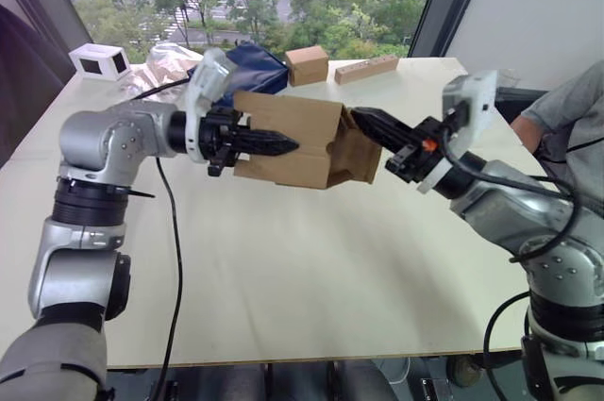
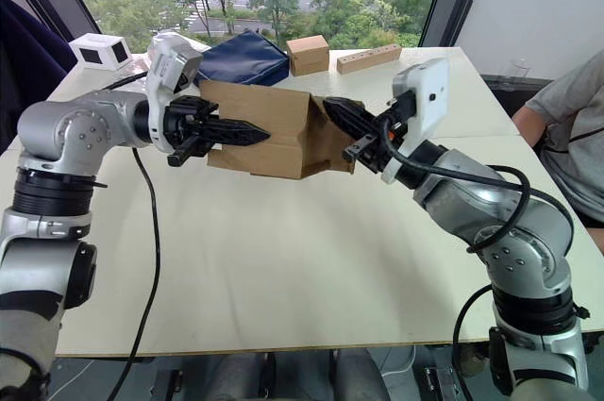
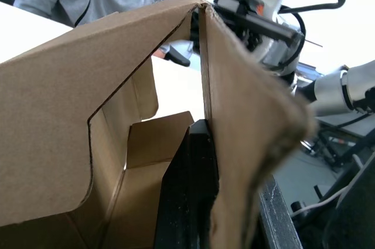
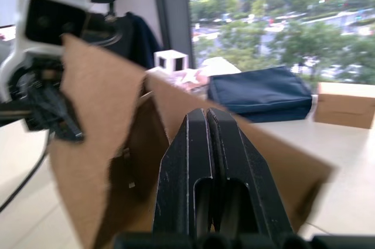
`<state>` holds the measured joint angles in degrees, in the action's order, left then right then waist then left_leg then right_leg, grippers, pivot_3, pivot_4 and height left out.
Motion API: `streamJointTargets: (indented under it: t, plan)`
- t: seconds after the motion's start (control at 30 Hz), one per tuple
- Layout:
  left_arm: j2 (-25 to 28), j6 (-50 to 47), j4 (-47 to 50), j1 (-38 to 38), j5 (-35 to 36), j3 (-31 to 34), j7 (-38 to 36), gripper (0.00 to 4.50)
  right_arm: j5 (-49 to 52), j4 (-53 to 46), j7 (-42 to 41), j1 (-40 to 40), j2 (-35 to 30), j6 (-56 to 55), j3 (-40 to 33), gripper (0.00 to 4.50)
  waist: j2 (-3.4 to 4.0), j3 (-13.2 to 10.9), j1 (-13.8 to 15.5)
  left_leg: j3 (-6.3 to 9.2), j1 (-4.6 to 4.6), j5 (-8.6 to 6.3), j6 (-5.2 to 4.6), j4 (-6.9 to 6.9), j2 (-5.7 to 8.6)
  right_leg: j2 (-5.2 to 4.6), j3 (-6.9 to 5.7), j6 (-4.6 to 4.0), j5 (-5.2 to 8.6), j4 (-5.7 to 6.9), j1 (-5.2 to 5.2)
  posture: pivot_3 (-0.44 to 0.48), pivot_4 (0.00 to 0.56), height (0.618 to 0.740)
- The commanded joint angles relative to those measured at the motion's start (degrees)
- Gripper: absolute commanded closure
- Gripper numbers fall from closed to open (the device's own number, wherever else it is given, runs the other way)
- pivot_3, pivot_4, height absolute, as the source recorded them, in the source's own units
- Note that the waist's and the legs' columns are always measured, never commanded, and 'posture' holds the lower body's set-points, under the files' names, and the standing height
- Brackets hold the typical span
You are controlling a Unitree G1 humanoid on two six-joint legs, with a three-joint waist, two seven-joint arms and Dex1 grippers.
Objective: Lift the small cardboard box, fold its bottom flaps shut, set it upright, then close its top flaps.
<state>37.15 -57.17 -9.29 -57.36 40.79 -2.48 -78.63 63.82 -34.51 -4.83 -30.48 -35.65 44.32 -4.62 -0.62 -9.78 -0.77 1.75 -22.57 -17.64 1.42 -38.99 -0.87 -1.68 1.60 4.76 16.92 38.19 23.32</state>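
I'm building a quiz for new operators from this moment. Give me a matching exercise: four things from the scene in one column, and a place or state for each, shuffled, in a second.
Things:
1. small cardboard box
2. dark blue bag
3. white cube
4. long tan block

Places or states:
A. far left corner of the table
B. held above the table between both end effectors
C. lying behind the held box
D. far edge, right of the squat brown box

Pairs: 1-B, 2-C, 3-A, 4-D
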Motion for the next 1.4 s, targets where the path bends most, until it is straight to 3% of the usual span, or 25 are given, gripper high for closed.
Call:
streamJointTargets:
  t: [0.03,0.57,0.7,0.97,1.13,1.4]
  plan:
    - [0.48,-0.2,1.42,-0.7,1.54,2.02,0.26,4.5,0.19,-1.84,-0.25,-1.49,1.37,0.29,0.27,4.47,0.0,0.0,0.0,0.0,0.0,0.0,0.0,0.0,0.0,0.0,0.0,0.0,0.0,0.0,0.0,0.0,0.15,0.74]
    - [-0.2,-0.23,1.19,-1.11,2.39,1.96,1.59,4.5,-1.79,-0.43,-0.83,-3.26,7.42,0.7,0.72,4.47,0.01,-0.01,-0.02,0.0,0.0,0.0,0.0,0.0,0.0,-0.01,0.0,0.0,0.0,0.02,0.02,0.0,0.15,0.74]
    - [-0.22,0.5,-0.4,-1.61,1.86,1.95,1.89,4.5,0.0,-2.38,-1.7,-1.11,5.16,1.3,-2.13,4.47,0.01,-0.01,0.03,0.0,-0.01,0.0,0.0,0.0,0.0,-0.01,0.0,0.0,0.0,0.02,0.02,0.0,0.15,0.74]
    - [-0.29,1.57,-2.52,-2.17,1.02,1.71,1.49,4.5,12.83,-6.29,-2.96,7.16,-3.88,4.2,-10.75,4.47,0.01,-0.01,0.03,0.02,-0.02,0.0,0.0,0.01,0.01,-0.02,-0.01,0.0,0.0,0.01,0.02,0.0,0.15,0.74]
    - [-0.45,1.73,-3.42,-2.81,0.76,1.71,0.98,4.5,7.19,-8.76,-7.52,19.01,-11.32,4.97,-13.15,4.47,0.0,-0.01,0.14,-0.01,-0.06,-0.02,-0.03,0.01,0.03,-0.01,0.0,0.0,0.0,-0.06,0.0,0.0,0.15,0.74]
    - [-1.02,0.76,-2.25,-3.18,1.35,1.65,0.69,4.5,-1.19,-8.58,-9.62,18.31,-10.57,2.1,-7.86,4.47,-0.01,-0.02,-0.07,0.01,0.0,-0.02,-0.04,0.02,0.0,0.14,0.02,-0.01,0.01,-0.03,0.01,0.0,0.15,0.74]
